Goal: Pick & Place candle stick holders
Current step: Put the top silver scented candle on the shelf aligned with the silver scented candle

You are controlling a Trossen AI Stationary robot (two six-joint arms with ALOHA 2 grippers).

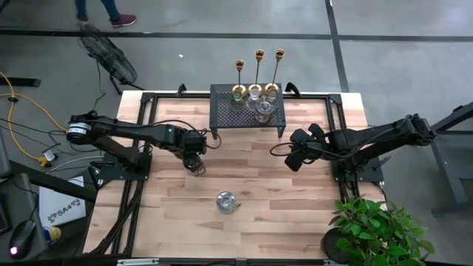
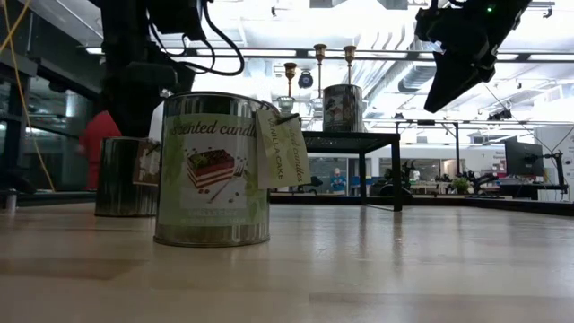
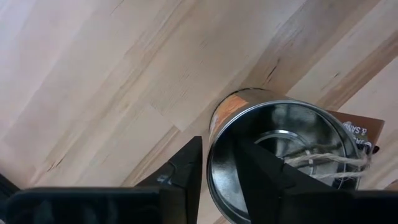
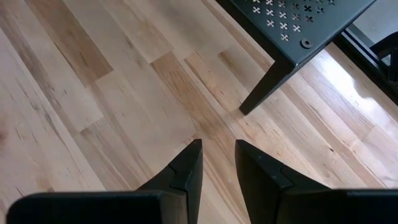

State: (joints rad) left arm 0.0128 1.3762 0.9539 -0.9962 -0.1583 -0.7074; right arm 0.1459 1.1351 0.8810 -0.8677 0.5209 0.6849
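Candle stick holders (image 1: 259,72), three tall brass ones, stand on the black mesh stand (image 1: 247,109) at the worktop's (image 1: 251,177) far edge, clear glass holders (image 1: 264,108) beside their bases. Left gripper (image 3: 217,163) straddles the rim of an open candle tin (image 3: 280,149) left of centre, one finger inside, one outside. A second tin (image 1: 226,202) stands toward the near edge. Right gripper (image 4: 218,163) hovers right of centre, fingers narrowly parted, holding nothing.

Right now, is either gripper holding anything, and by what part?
No, left gripper only straddles the rim of a candle tin, one finger inside, one outside. Right gripper holds nothing, hovering above the table.
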